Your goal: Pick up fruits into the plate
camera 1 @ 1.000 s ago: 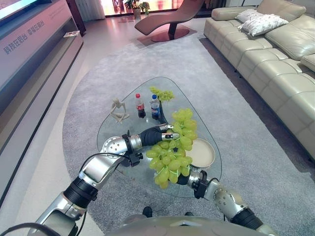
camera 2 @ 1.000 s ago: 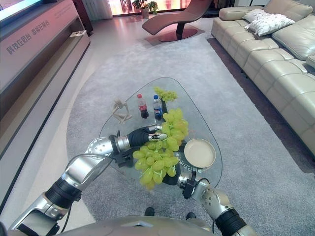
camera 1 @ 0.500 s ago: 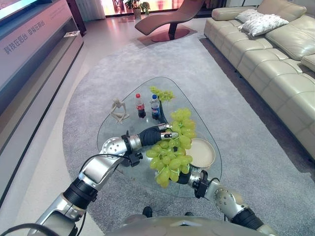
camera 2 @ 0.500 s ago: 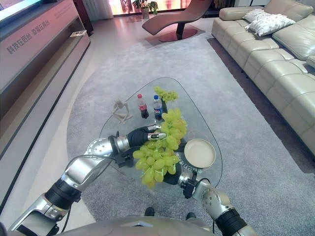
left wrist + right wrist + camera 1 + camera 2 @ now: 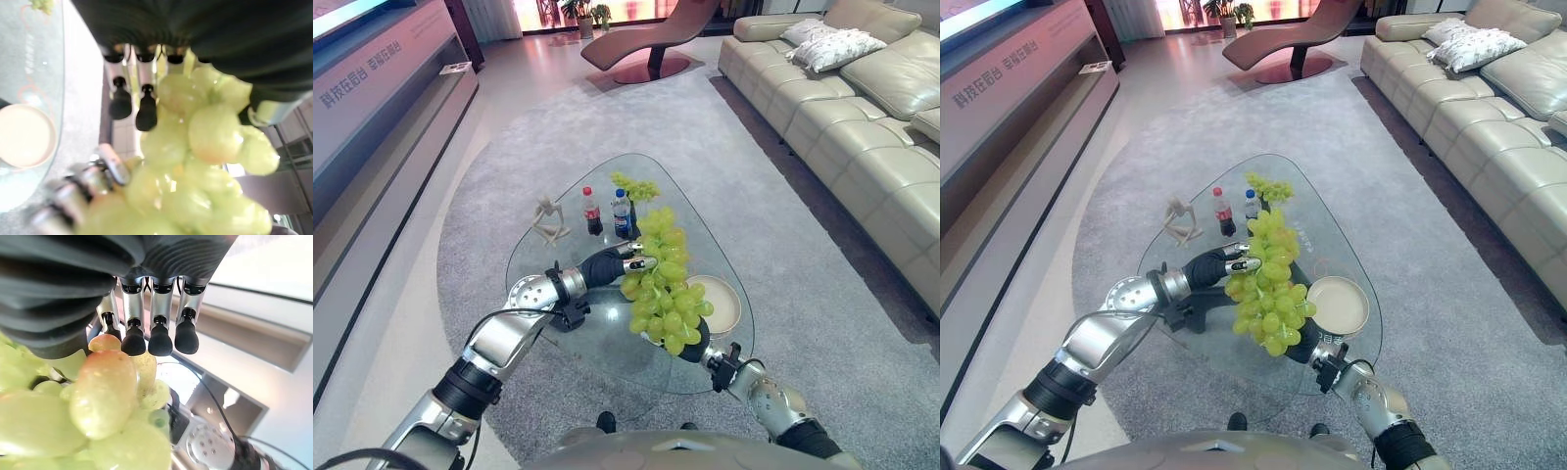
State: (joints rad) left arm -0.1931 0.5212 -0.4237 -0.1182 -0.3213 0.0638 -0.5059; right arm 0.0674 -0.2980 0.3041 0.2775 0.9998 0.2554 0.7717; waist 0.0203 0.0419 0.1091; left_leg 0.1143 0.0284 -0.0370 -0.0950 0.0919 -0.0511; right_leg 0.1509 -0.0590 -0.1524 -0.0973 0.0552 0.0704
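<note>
The bunch of green grapes (image 5: pixel 664 294) is carried clear of the glass table (image 5: pixel 570 333), so that it can be lowered onto the plate (image 5: pixel 720 305). The bunch is gripped near its top by the left hand (image 5: pixel 622 264), fingers curled onto it. The right hand (image 5: pixel 691 345) grips its lower end, fingers closed. The plate lies just beyond the bunch, beside the right hand.

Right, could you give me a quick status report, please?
Left hand grips grapes at top, right hand grips lower end. Grapes up, beside plate. Nothing blocking.
</note>
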